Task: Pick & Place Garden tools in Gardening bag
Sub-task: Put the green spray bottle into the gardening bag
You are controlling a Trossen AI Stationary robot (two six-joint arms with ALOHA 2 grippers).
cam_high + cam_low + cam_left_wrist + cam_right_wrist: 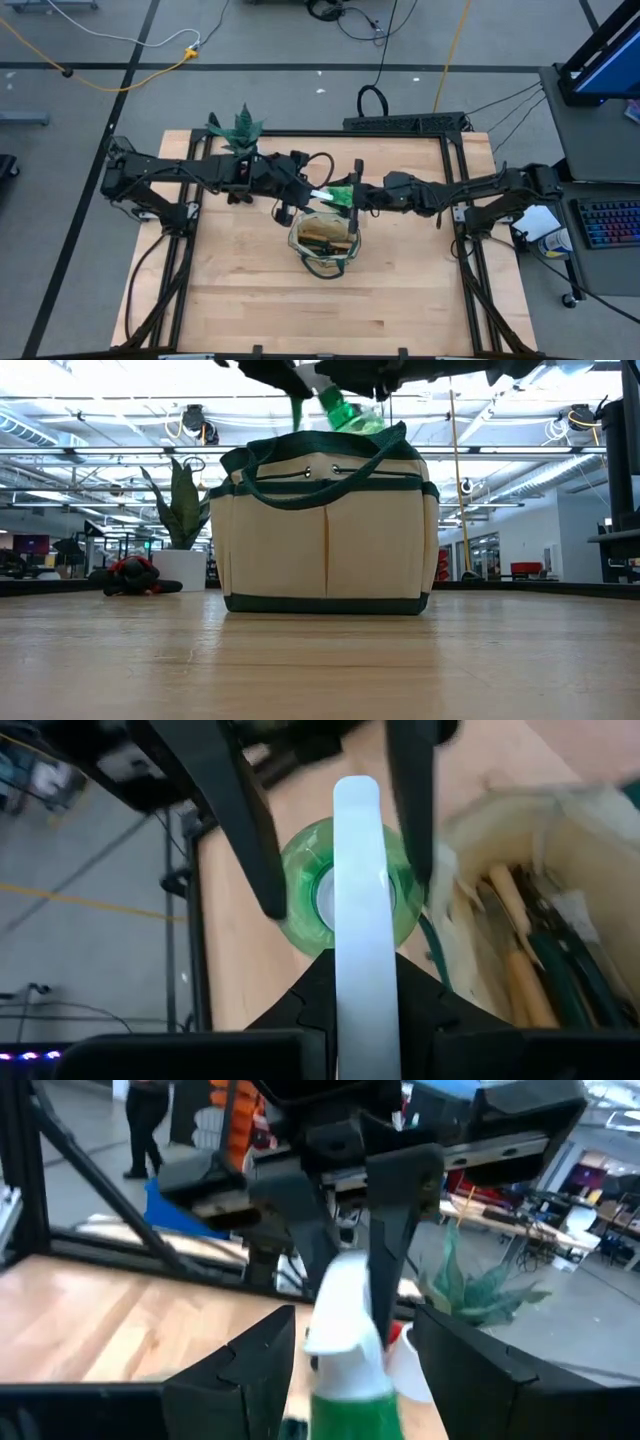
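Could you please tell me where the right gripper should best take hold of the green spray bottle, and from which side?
Probably the round green body of the spray bottle, below the white head. The left gripper is shut on that head, leaving the body free, and its curved sides suit two fingers. Come from the base end, facing the left gripper, where the right gripper is.

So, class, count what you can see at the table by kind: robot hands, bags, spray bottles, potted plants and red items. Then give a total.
robot hands: 2, the left hand and the right hand
gardening bag: 1
spray bottle: 1
potted plant: 1
red item: 1
Total: 6
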